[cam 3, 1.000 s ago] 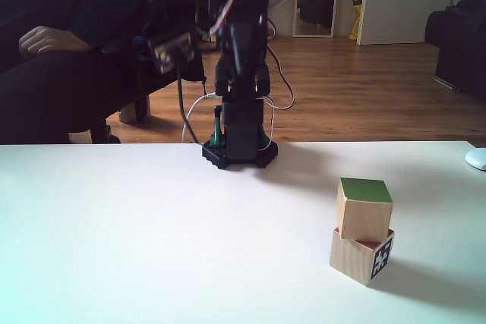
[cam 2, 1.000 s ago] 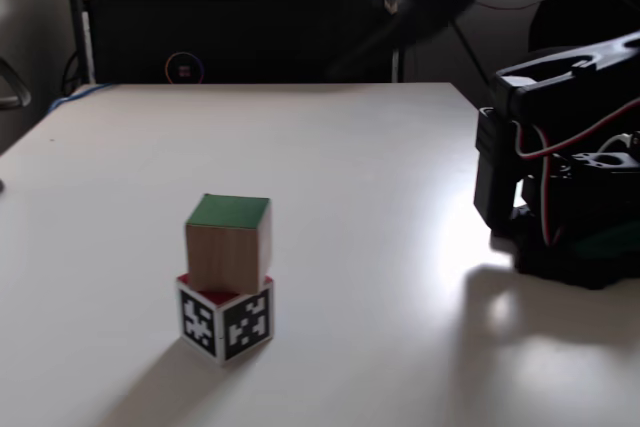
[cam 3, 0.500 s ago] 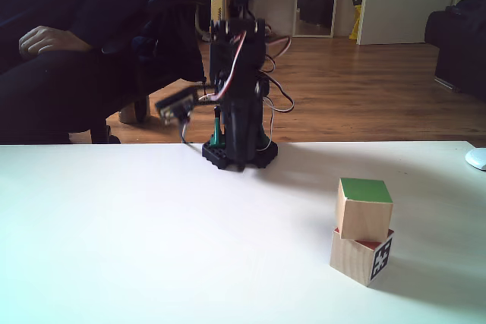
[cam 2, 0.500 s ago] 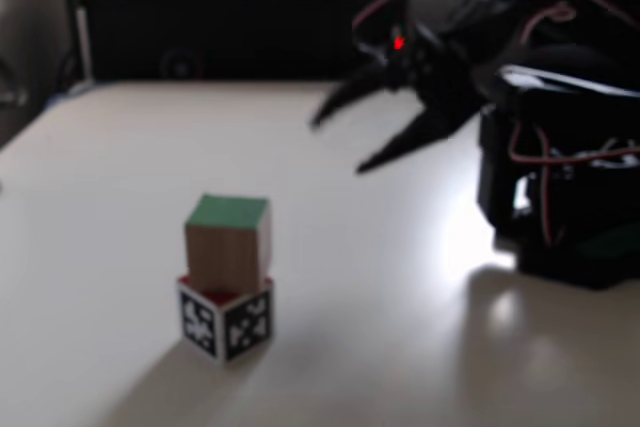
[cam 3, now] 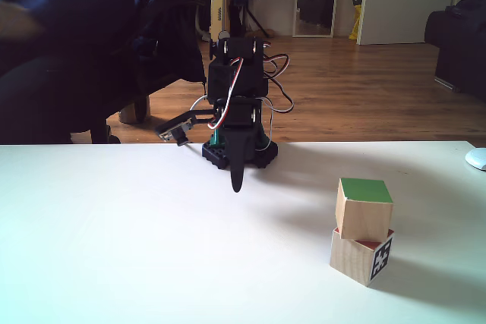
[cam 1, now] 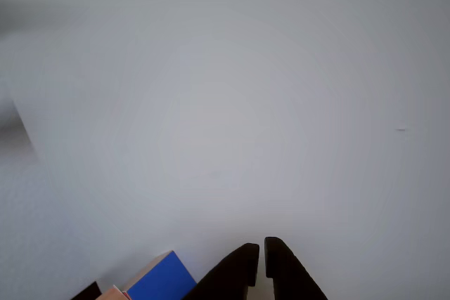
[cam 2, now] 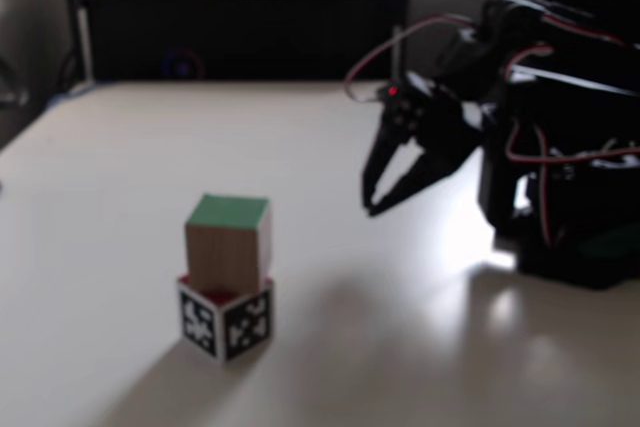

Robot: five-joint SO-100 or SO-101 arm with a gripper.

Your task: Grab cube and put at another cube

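1. Green-faced cube [cam 2: 228,243] sitting turned on top of another cube [cam 2: 226,322], green face up, stack standing on the white counter [cam 2: 120,177] in a fixed view.
2. Same stack from the opposite side in a fixed view: green-faced cube [cam 3: 364,209] on top, slightly turned against the lower cube [cam 3: 361,257], a strip of red showing between them.
3. Black-and-white marker patterns on the lower cube's two near faces in one fixed view, on one face in the other.
4. Hand [cam 2: 373,204] well apart from the stack, hanging tips-down above the counter close to the arm's base [cam 2: 570,247], fingers shut with the tips meeting, nothing between them.
5. From the facing fixed view, hand [cam 3: 237,185] pointing down at a tilt in front of the base, low over the counter [cam 3: 114,248].
6. Other view: two dark fingertips [cam 1: 242,261] rising from the bottom edge, shut together, bare white counter [cam 1: 225,103] beyond.
7. Blue face of a cube [cam 1: 160,280] peeking in at the bottom edge, left of the fingertips, not touching them.
8. Dark cabinet [cam 2: 235,22] behind the counter in a fixed view.
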